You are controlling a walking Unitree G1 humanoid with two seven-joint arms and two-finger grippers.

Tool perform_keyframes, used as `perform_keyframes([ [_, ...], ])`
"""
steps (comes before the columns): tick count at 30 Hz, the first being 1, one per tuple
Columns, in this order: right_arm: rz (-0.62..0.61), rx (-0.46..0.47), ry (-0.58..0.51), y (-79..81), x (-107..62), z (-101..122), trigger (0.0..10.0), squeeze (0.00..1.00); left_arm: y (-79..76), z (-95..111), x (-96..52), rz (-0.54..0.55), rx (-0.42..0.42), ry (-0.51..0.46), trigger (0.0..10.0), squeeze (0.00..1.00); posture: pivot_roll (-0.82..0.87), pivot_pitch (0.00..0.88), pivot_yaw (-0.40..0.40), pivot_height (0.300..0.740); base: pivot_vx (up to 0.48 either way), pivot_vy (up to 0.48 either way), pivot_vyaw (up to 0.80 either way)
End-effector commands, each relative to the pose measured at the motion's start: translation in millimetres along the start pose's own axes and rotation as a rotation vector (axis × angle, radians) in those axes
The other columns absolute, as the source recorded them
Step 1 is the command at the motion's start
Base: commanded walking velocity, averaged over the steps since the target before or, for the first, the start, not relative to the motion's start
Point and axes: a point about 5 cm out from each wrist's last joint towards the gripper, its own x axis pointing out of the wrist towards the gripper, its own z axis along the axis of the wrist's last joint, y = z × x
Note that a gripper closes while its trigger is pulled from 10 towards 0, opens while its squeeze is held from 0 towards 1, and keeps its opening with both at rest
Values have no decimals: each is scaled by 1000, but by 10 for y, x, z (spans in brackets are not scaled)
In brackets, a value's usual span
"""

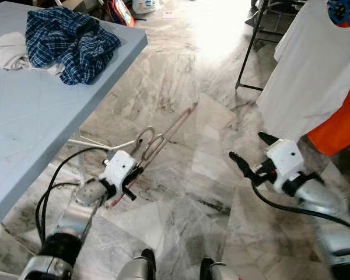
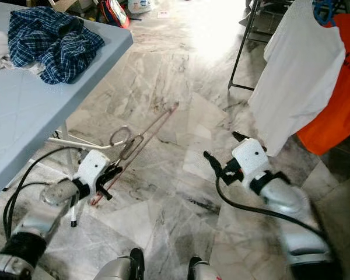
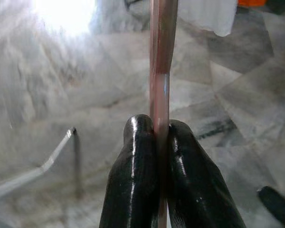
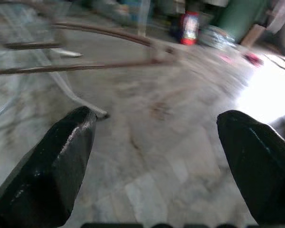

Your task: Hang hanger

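Note:
A thin pink-brown hanger (image 1: 163,137) with a metal hook (image 1: 144,139) is held low over the marble floor. My left gripper (image 1: 132,178) is shut on its lower bar; in the left wrist view the bar (image 3: 160,85) runs up between the two black fingers (image 3: 135,175). My right gripper (image 1: 248,153) hangs open to the right, nothing between its fingers (image 4: 61,166), and the hanger (image 4: 104,33) lies blurred ahead of it. A black clothes rack (image 1: 249,46) stands at the far right with a white shirt (image 1: 312,70) and an orange garment (image 1: 341,122) on it.
A light blue table (image 1: 29,116) fills the left, carrying a crumpled plaid shirt (image 1: 70,38) and a white cloth (image 1: 9,49). Its white leg frame (image 1: 99,143) reaches toward the hanger. Bags and clutter (image 1: 122,9) sit at the back. My feet (image 1: 175,268) show below.

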Motion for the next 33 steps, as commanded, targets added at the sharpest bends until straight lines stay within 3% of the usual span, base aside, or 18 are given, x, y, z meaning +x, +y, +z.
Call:
perform_keyframes([
  [1, 94, -7, -4, 39, -2, 50, 10000, 0, -56, -12, 3, -65, 60, 2, 10000, 0, 48, 263, 24, 740, 0, 0, 0],
  [2, 172, -41, 19, 21, -11, 64, 10000, 0, -108, 61, 9, -138, 150, -34, 10000, 0, 48, 264, 28, 740, 0, 0, 0],
  [4, 243, -78, 36, 20, -7, 78, 10000, 0, -155, 102, 18, -191, 224, -48, 10000, 0, 51, 264, 28, 740, 0, 0, 0],
  [11, 389, -180, 4, 16, 152, 304, 10000, 0, -226, 142, 49, -253, 315, -62, 10000, 0, 67, 267, 33, 740, 0, 0, 0],
  [21, 617, -305, 82, 58, 300, 263, 10000, 0, -277, 176, 45, -283, 349, -103, 10000, 0, 86, 267, 36, 740, 0, 0, 0],
  [33, 690, -472, 126, -15, 501, 293, 10000, 0, -356, 169, 43, -323, 360, -118, 10000, 0, 90, 271, 47, 740, 0, 0, 0],
])
